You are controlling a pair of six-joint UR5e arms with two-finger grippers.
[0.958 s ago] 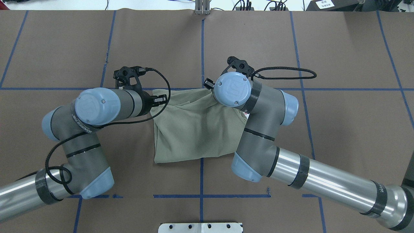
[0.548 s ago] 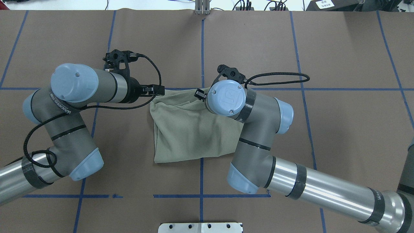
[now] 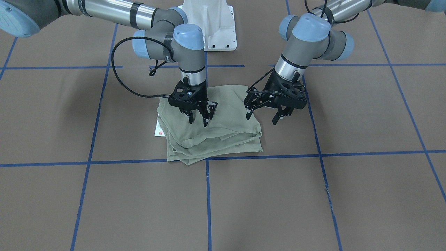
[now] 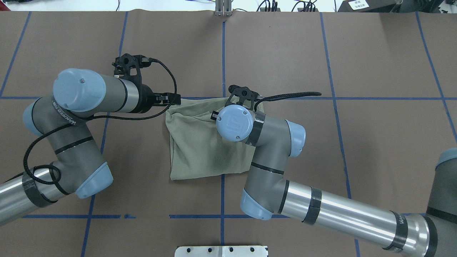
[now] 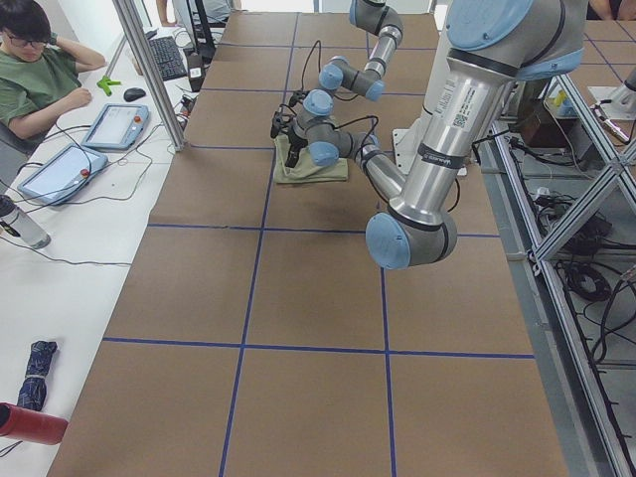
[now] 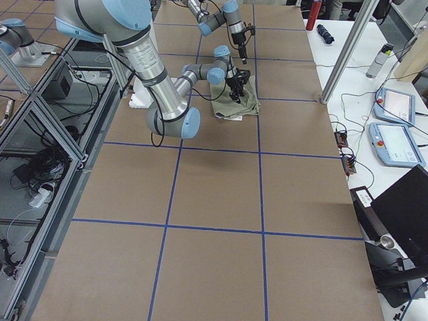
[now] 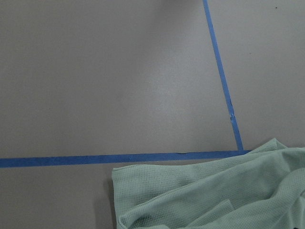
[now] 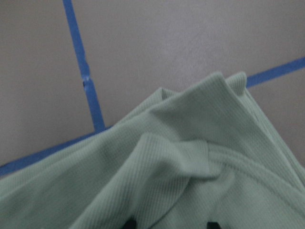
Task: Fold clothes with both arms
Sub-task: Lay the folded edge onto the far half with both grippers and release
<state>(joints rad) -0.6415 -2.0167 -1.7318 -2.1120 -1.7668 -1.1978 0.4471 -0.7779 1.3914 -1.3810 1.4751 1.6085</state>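
The sage-green shirt lies folded in a thick rectangle on the brown table, its white hang tag sticking out at one side. It also shows in the overhead view. My right gripper is open, pointing down, with its tips at the top layer of the shirt; the right wrist view shows rumpled cloth between its fingertips. My left gripper is open and empty, hovering just beside the shirt's edge; in the overhead view it sits at the shirt's far left corner.
The white base pedestal stands at the robot's side of the table. Blue tape lines grid the brown surface. An operator sits with tablets at a side desk beyond the table's far edge.
The left gripper let go of the shirt's far left corner and drew back to the left. The right arm moved left over the shirt, and the shirt's right side lies partly hidden beneath it.
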